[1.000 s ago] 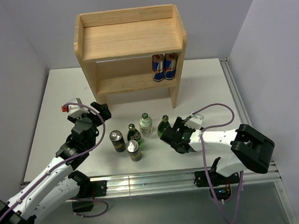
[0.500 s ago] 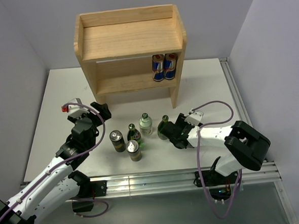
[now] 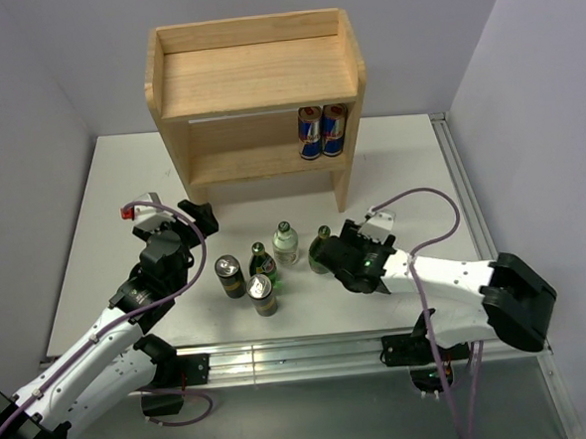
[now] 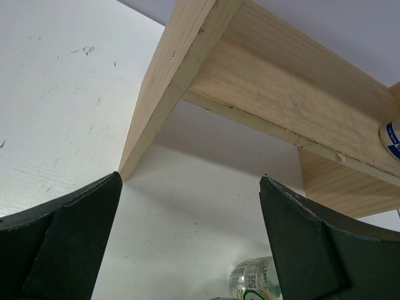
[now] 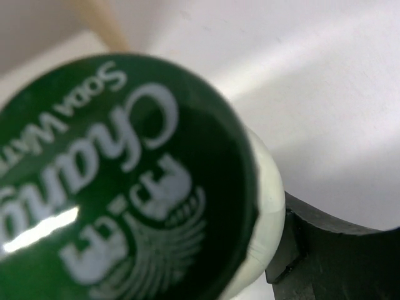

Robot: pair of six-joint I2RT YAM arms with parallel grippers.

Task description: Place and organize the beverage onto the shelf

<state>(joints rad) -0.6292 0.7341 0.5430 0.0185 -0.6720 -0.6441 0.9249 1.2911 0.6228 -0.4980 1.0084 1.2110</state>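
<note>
Here the light-wood two-tier shelf (image 3: pixel 254 78) stands at the back of the white table (image 3: pixel 409 163), with two blue-and-silver cans (image 3: pixel 310 131) at the right end of its lower board. Just in front of the shelf's right leg stands a dark green glass bottle with a green cap (image 3: pixel 320 246), and the right gripper (image 3: pixel 331 260) is at it. The right arm lies low over the table, its elbow out to the right of the shelf and its wrist turned in leftward. In the wrist view the white-lettered cap fills the frame and one black finger (image 5: pixel 331 256) sits just beside the bottle; the jaws are closed on it. The left arm reaches diagonally toward the shelf's left leg, and the left gripper (image 4: pixel 190 187) is spread wide with nothing between its fingers, aimed under the lower board. In front of the shelf's middle stand a clear bottle (image 3: pixel 286 245), another green bottle (image 3: pixel 263 263) and two dark cans (image 3: pixel 230 276).
</note>
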